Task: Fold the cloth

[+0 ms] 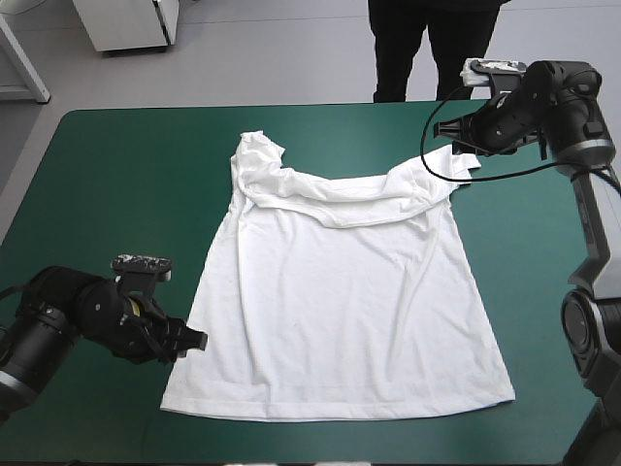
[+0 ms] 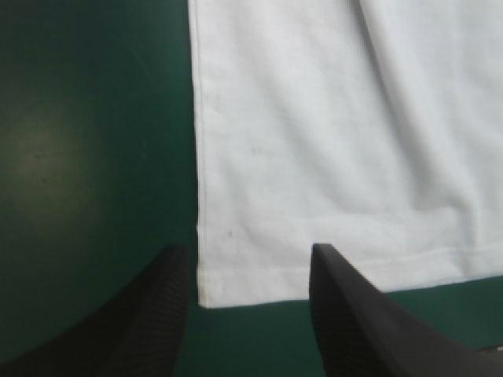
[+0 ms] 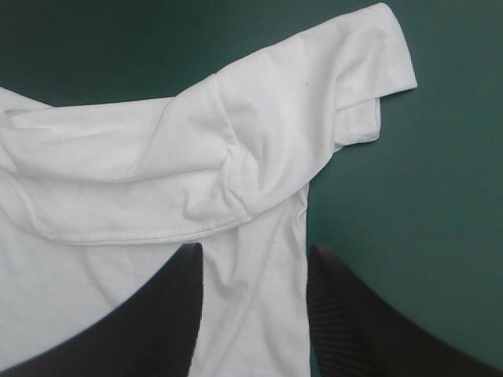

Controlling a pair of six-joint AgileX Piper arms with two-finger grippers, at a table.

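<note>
You are looking at a left arm point(image 1: 44, 335) built of bulky matte black rounded housings, narrowing toward the left gripper point(image 1: 194, 343). The right arm point(image 1: 590, 218) is showing a pale grey slanted link point(image 1: 592, 209) between a black disc-shaped joint point(image 1: 585, 332) and a black rounded wrist housing point(image 1: 558, 92). In both wrist views you are seeing two broad black fingers, curved like fins, wide at the base and tapering to a blunt point. The left gripper's fingers point(image 2: 357, 322) are carrying a fine woven-looking grain; the right gripper point(image 3: 253, 250) is showing close parallel ribs along its fingers point(image 3: 346, 314).
</note>
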